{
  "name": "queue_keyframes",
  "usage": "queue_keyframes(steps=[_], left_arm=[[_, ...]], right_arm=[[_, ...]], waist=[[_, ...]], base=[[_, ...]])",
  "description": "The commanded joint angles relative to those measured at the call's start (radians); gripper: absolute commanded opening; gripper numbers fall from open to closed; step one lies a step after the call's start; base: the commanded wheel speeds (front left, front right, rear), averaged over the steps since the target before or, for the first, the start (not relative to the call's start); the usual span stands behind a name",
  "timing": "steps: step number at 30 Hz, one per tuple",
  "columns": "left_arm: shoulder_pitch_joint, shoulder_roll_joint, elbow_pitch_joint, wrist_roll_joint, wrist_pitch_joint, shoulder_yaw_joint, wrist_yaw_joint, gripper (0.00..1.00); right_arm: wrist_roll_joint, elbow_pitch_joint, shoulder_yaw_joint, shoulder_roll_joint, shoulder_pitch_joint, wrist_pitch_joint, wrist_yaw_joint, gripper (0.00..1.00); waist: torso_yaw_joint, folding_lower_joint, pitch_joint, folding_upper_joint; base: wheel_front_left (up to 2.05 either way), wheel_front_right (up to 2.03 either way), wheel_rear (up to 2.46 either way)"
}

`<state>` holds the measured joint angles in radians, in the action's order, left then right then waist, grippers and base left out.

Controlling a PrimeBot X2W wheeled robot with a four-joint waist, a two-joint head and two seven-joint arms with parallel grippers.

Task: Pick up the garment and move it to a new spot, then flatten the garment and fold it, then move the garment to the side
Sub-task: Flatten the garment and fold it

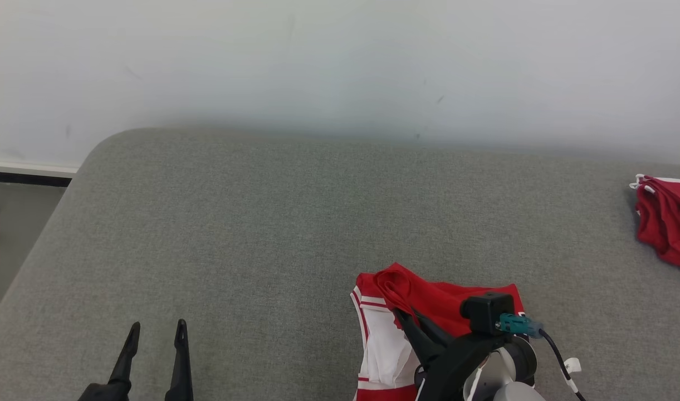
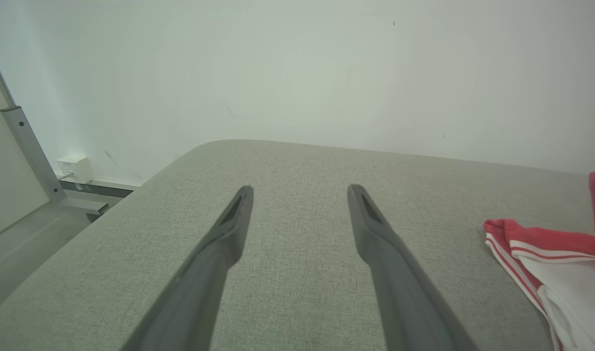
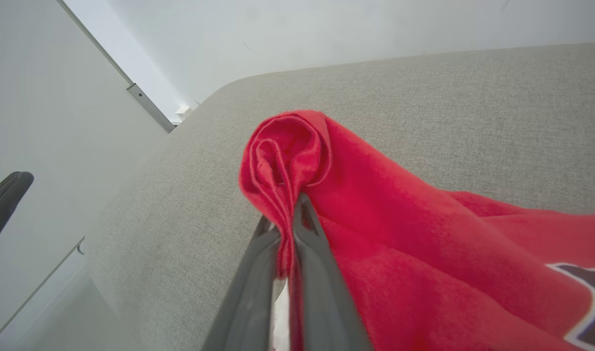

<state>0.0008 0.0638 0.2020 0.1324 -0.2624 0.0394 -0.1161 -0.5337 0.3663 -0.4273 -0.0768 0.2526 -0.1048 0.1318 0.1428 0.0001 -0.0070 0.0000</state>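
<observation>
The garment (image 1: 429, 301) is red with white panels and red-and-white striped trim, bunched on the grey surface at the lower right of the head view. My right gripper (image 1: 407, 315) is shut on a rolled red fold of the garment (image 3: 297, 165), lifting that fold off the surface. In the left wrist view the garment's white and striped edge (image 2: 555, 263) lies at the right. My left gripper (image 1: 156, 328) stands open at the lower left over bare grey fabric, well apart from the garment, with nothing between its fingers (image 2: 229, 229).
A grey upholstered surface (image 1: 262, 223) with a rounded far-left corner meets a white wall. A second red garment (image 1: 668, 223) lies at the far right edge. Floor and a baseboard (image 1: 22, 175) show off the left side.
</observation>
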Motion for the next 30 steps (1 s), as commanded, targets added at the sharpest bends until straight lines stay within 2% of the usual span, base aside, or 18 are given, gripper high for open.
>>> queue_keyframes(steps=[1, 2, 6, 12, 23, 25, 30], left_arm=[[-0.008, -0.002, 0.004, -0.002, -0.003, 0.001, -0.007, 1.00], [-0.009, -0.002, 0.005, -0.002, -0.003, 0.002, -0.005, 1.00], [-0.006, 0.000, 0.011, -0.002, -0.003, 0.012, -0.006, 1.00], [0.002, 0.002, 0.009, -0.007, -0.003, 0.020, -0.007, 1.00], [0.016, 0.009, -0.007, -0.009, -0.003, 0.036, -0.011, 1.00], [0.021, 0.008, -0.012, -0.011, -0.003, 0.039, -0.011, 1.00], [0.037, 0.007, -0.017, -0.011, -0.003, 0.048, -0.012, 1.00]], right_arm=[[0.017, 0.005, -0.003, 0.006, 0.012, 0.010, -0.003, 0.25], [0.017, 0.012, -0.004, 0.007, 0.014, 0.014, -0.003, 1.00], [0.034, 0.004, 0.000, -0.003, 0.021, 0.064, -0.003, 1.00], [0.040, -0.059, 0.049, -0.053, 0.020, 0.152, -0.003, 1.00], [0.078, -0.165, 0.235, -0.144, -0.096, 0.276, -0.003, 1.00], [0.082, -0.184, 0.285, -0.142, -0.147, 0.301, -0.003, 1.00], [0.100, -0.214, 0.331, -0.128, -0.225, 0.330, -0.003, 1.00]], waist=[[0.007, -0.0001, 0.004, 0.0000], [0.007, -0.0001, 0.005, 0.0000], [-0.005, -0.0001, 0.003, 0.0000], [-0.038, -0.0001, -0.008, 0.0000], [-0.073, -0.0001, -0.023, 0.0000], [-0.080, -0.0001, -0.027, 0.0000], [-0.093, -0.0001, -0.034, 0.0000]], base=[[0.00, 0.00, 0.00], [0.00, 0.00, 0.00], [0.00, 0.00, 0.00], [0.00, 0.00, 0.00], [0.00, 0.00, 0.00], [0.00, 0.00, 0.00], [0.00, 0.00, 0.00]])
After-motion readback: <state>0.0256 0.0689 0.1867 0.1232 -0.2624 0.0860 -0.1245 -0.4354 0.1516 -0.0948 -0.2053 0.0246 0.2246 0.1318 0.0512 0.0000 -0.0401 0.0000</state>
